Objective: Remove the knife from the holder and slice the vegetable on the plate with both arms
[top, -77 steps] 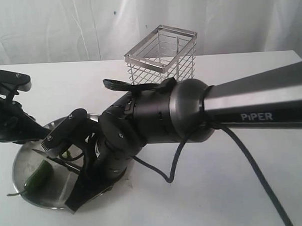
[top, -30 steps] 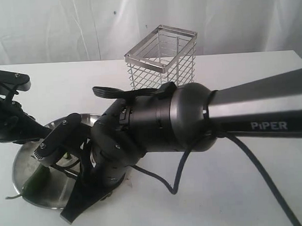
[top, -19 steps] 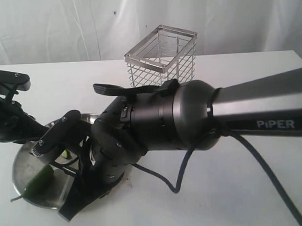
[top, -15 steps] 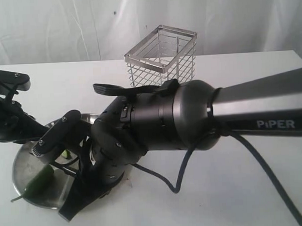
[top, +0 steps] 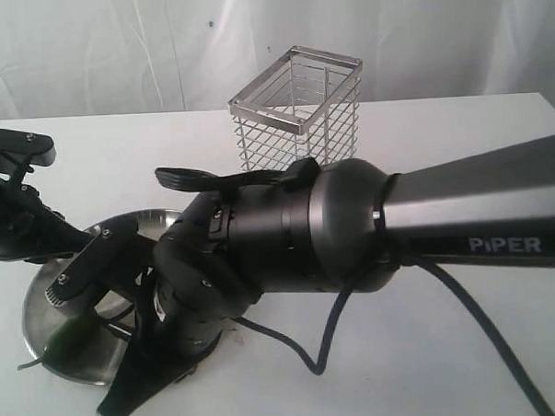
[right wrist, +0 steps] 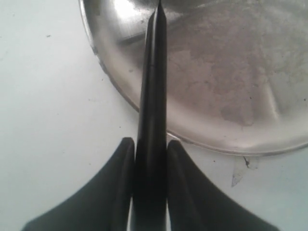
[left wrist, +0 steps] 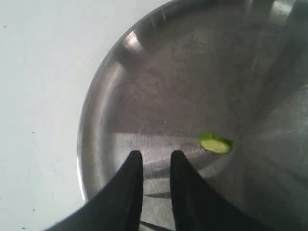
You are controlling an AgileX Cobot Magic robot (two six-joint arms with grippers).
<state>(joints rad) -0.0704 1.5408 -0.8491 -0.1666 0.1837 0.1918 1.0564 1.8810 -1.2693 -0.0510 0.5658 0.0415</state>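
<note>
My right gripper (right wrist: 147, 142) is shut on the knife (right wrist: 153, 72). Its dark blade reaches over the rim of the steel plate (right wrist: 231, 96), with the tip above the plate's inside. In the exterior view this bulky right gripper (top: 168, 349) hangs over the plate (top: 38, 311) and partly covers the green chili (top: 73, 335). My left gripper (left wrist: 155, 161) hovers low over the plate (left wrist: 144, 86), narrowly open with nothing between its fingers. A cut chili slice (left wrist: 215, 143) lies beside it. The left arm (top: 16, 224) stands at the plate's far left edge.
The chrome wire holder (top: 296, 106) stands behind the right arm with nothing in it. The right arm's black cable (top: 320, 349) loops onto the white table in front. A white curtain closes the back.
My right gripper with the knife has risen slightly and shifted toward the front left of the plate, covering more of the chili. The left arm has stayed put.
</note>
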